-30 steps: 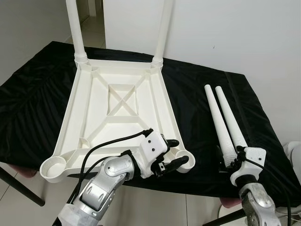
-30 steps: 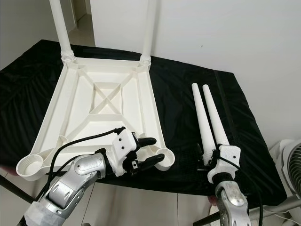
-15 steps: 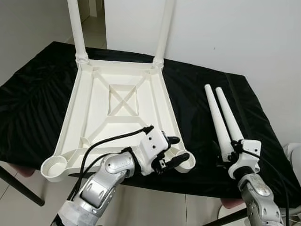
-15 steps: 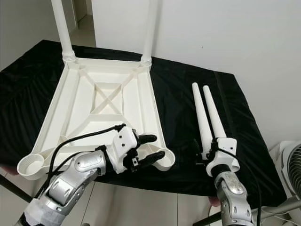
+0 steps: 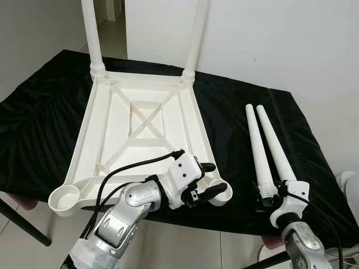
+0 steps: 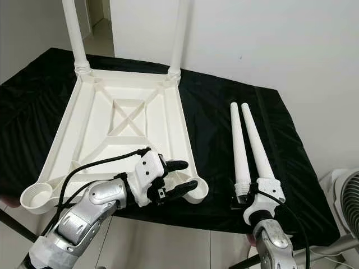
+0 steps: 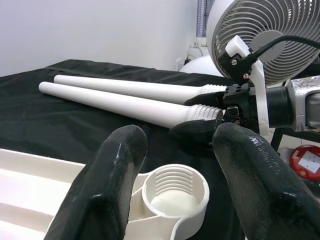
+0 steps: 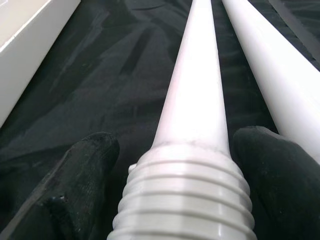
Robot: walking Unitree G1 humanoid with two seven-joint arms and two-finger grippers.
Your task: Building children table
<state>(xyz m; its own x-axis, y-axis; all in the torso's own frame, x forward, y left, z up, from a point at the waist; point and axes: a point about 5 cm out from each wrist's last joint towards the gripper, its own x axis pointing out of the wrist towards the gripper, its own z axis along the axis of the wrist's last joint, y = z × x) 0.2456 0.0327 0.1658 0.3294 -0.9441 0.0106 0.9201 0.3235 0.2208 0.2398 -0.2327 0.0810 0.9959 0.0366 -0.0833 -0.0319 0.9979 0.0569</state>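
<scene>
On the black cloth, two loose table legs (image 5: 268,148) lie side by side, long axes running away from the robot, threaded ends nearest. The right gripper (image 8: 175,165) straddles the inner leg's thread, fingers spread, not yet clamped. The left gripper (image 5: 208,180) hovers open over the upturned tabletop (image 5: 143,126) near its empty corner socket (image 7: 175,192).

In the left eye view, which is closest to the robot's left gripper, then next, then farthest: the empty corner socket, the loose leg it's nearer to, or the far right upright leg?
From the left gripper:
1. Empty corner socket, right at its fingertips.
2. Nearer loose leg, lying to the right on the black cloth.
3. Far right upright leg, standing at the tabletop's far corner.
</scene>
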